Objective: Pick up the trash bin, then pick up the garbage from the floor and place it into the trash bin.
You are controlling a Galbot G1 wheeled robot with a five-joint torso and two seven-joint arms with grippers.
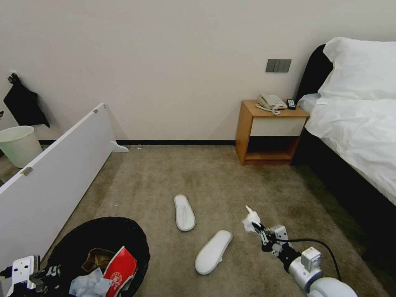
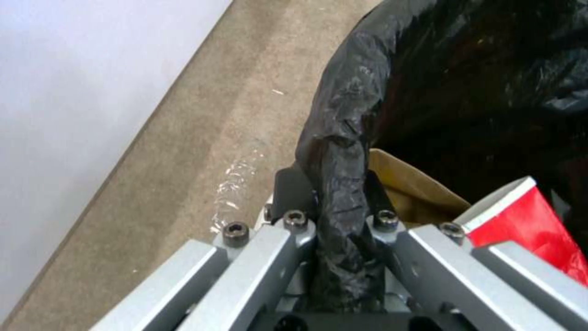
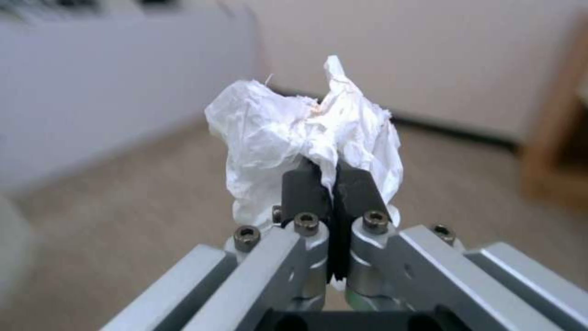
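The trash bin (image 1: 105, 235) with its black bag liner hangs at the lower left, and my left gripper (image 2: 334, 186) is shut on its rim (image 2: 337, 138). Inside lie a flattened red paper cup (image 1: 120, 270), a brown cardboard box (image 1: 93, 258) and crumpled tissues (image 1: 87, 284). My right gripper (image 1: 256, 225) is shut on a crumpled white tissue (image 3: 306, 138), held above the carpet right of the bin. Two white slippers (image 1: 184, 212) (image 1: 213, 251) lie on the carpet between the bin and my right arm.
A white panel (image 1: 53, 173) leans along the left, with a pale bare bucket (image 1: 18, 144) behind it. A wooden nightstand (image 1: 270, 132) with a phone stands at the far wall, and a bed (image 1: 359, 128) fills the right side. Open carpet lies ahead.
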